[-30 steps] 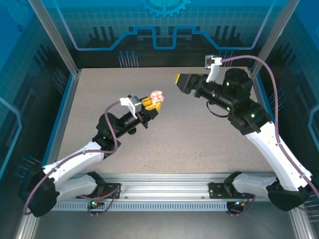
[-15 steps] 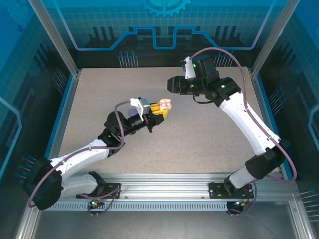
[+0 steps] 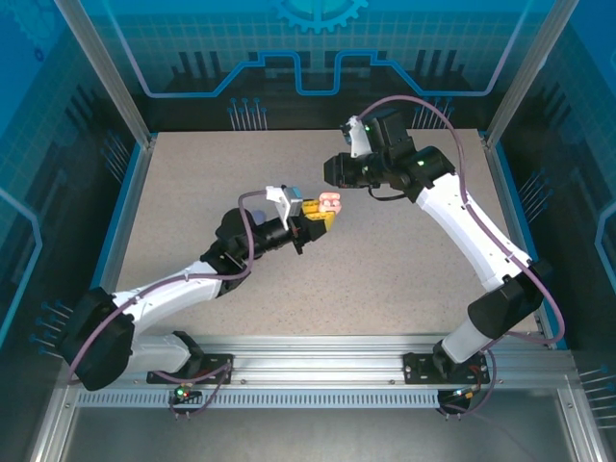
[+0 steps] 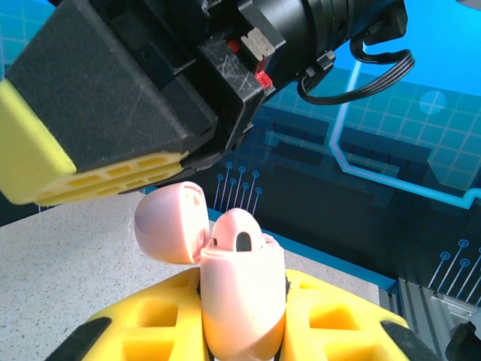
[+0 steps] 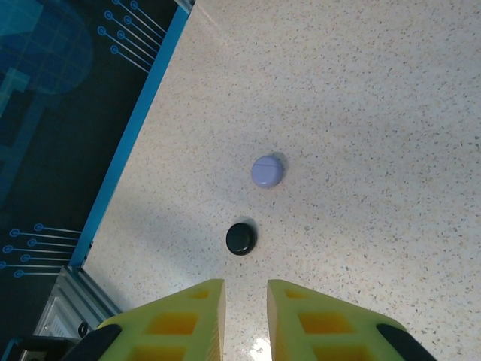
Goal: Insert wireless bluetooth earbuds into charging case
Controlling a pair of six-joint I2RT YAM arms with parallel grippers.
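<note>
left hand [image 3: 322, 214] clenched on the open pink charging case [image 4: 242, 301], held up off the table [image 3: 192, 183], guessing for easy loading | right hand [image 5: 246, 304] just above it, barely parted, empty | pink earbud [image 4: 239, 237] looked seated inside, not sure

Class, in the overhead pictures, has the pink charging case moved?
Yes. The pink charging case, held in the left gripper, shifted rightward, away from the table's left blue edge.

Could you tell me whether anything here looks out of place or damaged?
Nothing stands out. The pink case sits clamped in the left gripper, lid hinged open, and the lavender case and black case lie apart on the table.
</note>
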